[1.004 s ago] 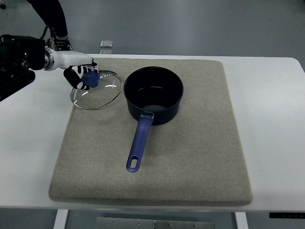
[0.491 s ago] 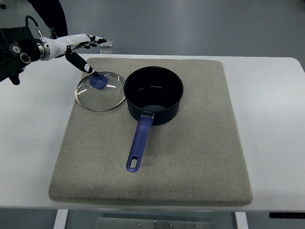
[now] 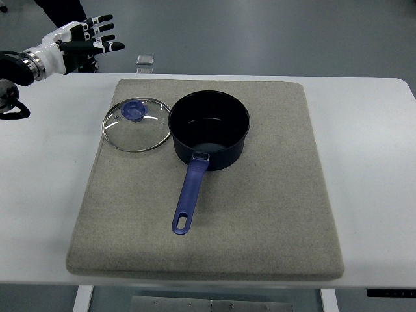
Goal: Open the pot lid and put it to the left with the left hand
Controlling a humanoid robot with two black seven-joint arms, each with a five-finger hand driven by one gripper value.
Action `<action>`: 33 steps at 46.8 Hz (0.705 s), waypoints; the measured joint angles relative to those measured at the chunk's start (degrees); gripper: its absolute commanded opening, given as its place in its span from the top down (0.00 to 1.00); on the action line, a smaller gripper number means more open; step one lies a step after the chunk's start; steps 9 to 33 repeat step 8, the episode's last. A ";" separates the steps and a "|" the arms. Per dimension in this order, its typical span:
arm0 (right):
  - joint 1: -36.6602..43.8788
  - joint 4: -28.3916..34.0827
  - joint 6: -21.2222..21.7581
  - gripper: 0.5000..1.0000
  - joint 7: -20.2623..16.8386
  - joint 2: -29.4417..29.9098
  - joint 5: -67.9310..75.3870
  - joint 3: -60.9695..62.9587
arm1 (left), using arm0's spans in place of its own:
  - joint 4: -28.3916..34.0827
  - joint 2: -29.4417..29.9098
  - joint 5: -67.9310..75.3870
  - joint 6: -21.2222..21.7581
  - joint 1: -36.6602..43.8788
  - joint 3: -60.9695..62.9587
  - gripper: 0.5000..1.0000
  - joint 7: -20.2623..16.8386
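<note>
The left hand [image 3: 81,42] is hovering at the table's [image 3: 45,169] far left corner, fingers spread, holding nothing. The lid [image 3: 137,124] is lying flat on the mat [image 3: 260,221], touching the pot's [image 3: 209,130] left side.

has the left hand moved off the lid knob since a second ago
Yes. The left hand has pulled up and left off the blue knob, now open beyond the grey mat's far-left corner; the glass lid lies beside the saucepan.

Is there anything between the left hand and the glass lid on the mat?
No. In the top view, only bare white table and a strip of the grey mat separate the open left hand from the glass lid.
</note>
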 measured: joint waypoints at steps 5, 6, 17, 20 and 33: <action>-0.04 0.24 0.03 0.17 0.03 0.00 -0.15 -0.01 | 0.81 0.38 -0.63 -1.48 3.62 -6.23 0.02 0.01; -0.06 0.40 0.03 0.17 0.03 0.00 -0.20 0.00 | 1.04 0.45 -0.65 -1.76 4.24 -7.54 0.02 0.01; -0.16 0.75 0.03 0.17 0.04 0.00 -0.22 0.00 | 1.59 0.49 -0.65 -2.61 5.62 -10.39 0.02 0.01; -0.16 0.75 0.03 0.17 0.04 0.00 -0.22 0.00 | 1.59 0.49 -0.65 -2.61 5.62 -10.39 0.02 0.01; -0.16 0.75 0.03 0.17 0.04 0.00 -0.22 0.00 | 1.59 0.49 -0.65 -2.61 5.62 -10.39 0.02 0.01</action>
